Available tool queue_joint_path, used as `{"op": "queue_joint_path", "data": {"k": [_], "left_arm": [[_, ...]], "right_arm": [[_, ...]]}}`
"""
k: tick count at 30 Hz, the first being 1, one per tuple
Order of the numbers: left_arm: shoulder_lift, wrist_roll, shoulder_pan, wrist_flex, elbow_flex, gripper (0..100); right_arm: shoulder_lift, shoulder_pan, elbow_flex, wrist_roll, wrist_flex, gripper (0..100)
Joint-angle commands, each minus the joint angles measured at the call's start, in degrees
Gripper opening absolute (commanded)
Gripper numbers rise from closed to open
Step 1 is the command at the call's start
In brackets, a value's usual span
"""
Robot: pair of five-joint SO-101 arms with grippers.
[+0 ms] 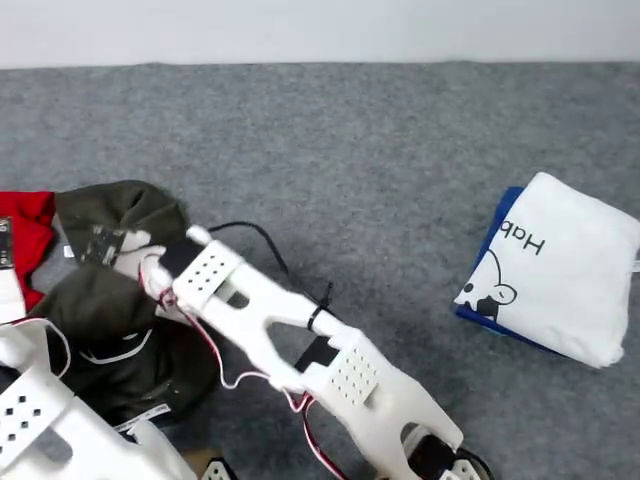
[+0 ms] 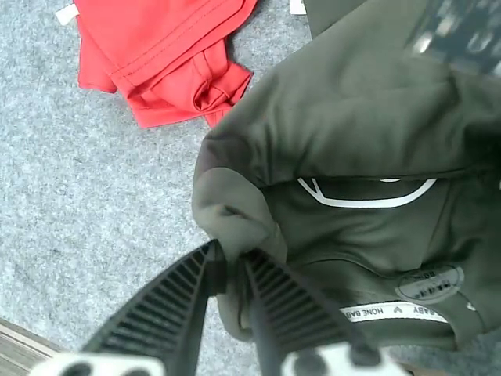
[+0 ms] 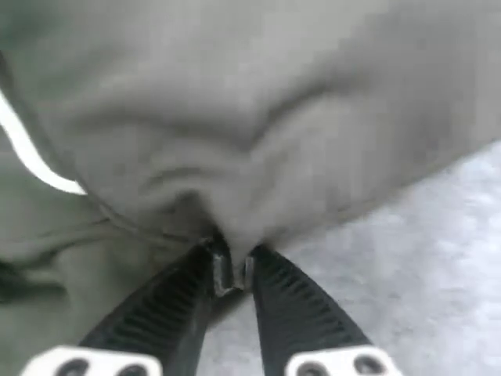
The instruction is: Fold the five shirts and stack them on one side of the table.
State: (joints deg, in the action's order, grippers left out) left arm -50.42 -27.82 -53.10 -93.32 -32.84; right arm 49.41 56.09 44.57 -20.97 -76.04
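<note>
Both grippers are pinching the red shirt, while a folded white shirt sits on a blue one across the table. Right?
Not quite: the left gripper and right gripper are shut on the dark green shirt, as both wrist views show; the red shirt lies ungripped beside it. The white shirt does sit on the blue shirt.

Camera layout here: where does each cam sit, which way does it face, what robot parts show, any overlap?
High view: fixed above the table, looking down; both white arms show, over the olive shirt.
Left wrist view: on the left wrist, looking along the left gripper, shut on the olive shirt; red shirt beyond.
Right wrist view: on the right wrist, close behind the right gripper, pinching the same shirt.
Shared: olive shirt in all three; red shirt in high and left wrist views.
</note>
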Motion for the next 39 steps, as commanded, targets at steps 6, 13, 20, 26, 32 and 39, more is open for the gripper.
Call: {"op": "queue_joint_path", "data": {"k": [6, 13, 20, 26, 32, 39], "left_arm": [[-0.7, -0.62, 0.09, 1.32, 0.4, 0], [-0.62, -0.62, 1.85, 1.85, 0.13, 0], [-0.62, -0.53, 7.56, 1.85, 0.4, 0], [-0.62, -0.53, 8.26, 1.58, 0.13, 0], [-0.7, -0.53, 8.26, 1.49, 0.13, 0], [-0.7, -0.53, 8.26, 1.49, 0.13, 0]], "right_arm": [[-1.36, -9.54, 18.29, -3.08, -14.73, 1.0], [-1.19, -15.16, 21.1, -7.91, -26.24, 1.0], [-1.63, -18.24, 18.9, -9.58, -26.86, 1.0], [-2.42, -17.27, 14.07, -9.93, -27.03, 14.3], [-5.93, -15.69, 12.57, -7.47, -26.86, 27.6], [-0.31, -11.12, 11.96, -7.47, -25.27, 27.7]]}}
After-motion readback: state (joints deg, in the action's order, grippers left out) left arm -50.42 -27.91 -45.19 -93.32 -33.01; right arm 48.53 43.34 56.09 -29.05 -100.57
